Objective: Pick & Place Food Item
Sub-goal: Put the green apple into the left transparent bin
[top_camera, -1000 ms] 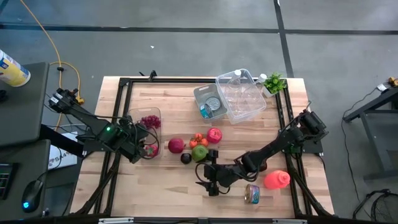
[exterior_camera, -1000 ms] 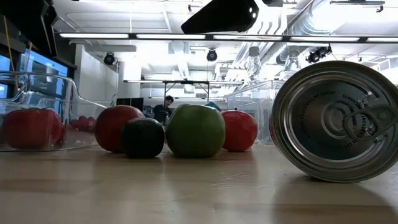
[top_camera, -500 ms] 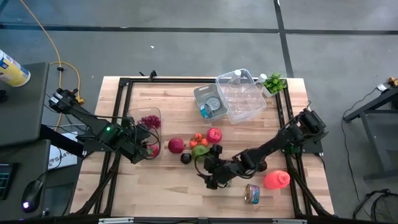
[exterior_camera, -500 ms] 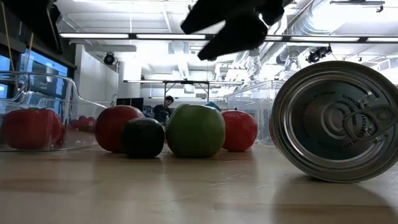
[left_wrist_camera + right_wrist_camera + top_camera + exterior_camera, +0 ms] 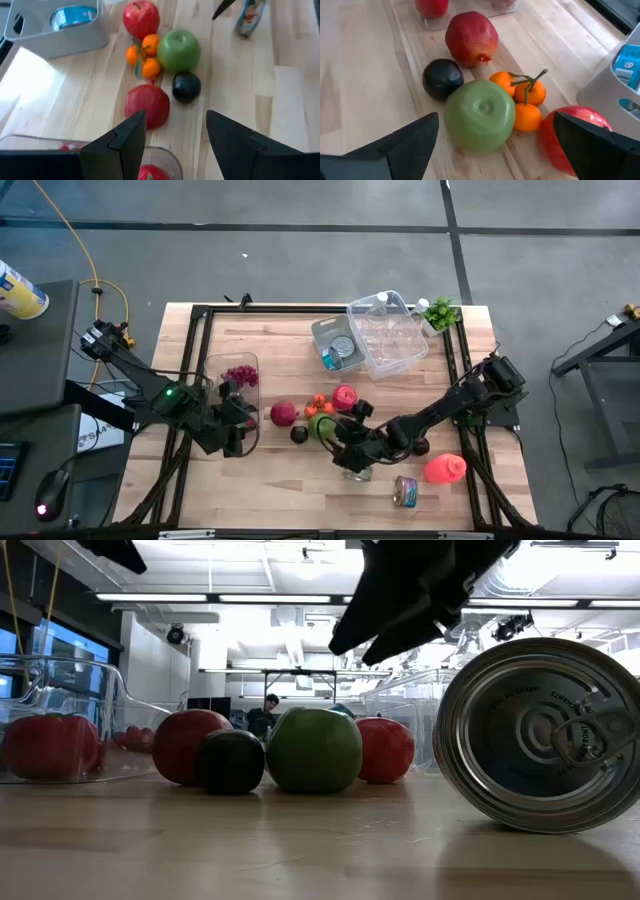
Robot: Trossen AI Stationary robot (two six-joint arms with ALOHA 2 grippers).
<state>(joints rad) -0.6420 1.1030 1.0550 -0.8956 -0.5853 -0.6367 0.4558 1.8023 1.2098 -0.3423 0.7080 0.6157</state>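
Note:
A green apple (image 5: 321, 426) rests on the wooden table beside a black plum (image 5: 298, 434), a dark red pomegranate (image 5: 284, 413), small oranges (image 5: 318, 404) and a red apple (image 5: 345, 396). My right gripper (image 5: 342, 443) hangs open and empty just on the near side of the green apple (image 5: 479, 116), above the table (image 5: 420, 590). My left gripper (image 5: 236, 432) is open and empty over the near end of a clear container (image 5: 240, 385). In the left wrist view (image 5: 175, 116) it looks toward the pomegranate (image 5: 147, 106) and the plum (image 5: 186, 87).
A tin can (image 5: 405, 491) lies on its side near the front edge, close to the low camera (image 5: 545, 735). A red object (image 5: 445, 469) lies to its right. A grey bin (image 5: 338, 345) and a clear bin (image 5: 388, 335) stand at the back. The clear container holds red fruit (image 5: 50, 745).
My right gripper has gone toward the far edge and a little to the right, closing in on the green apple, and stays open. My left gripper has shifted a little toward the near edge over the clear container. The fruit has not moved.

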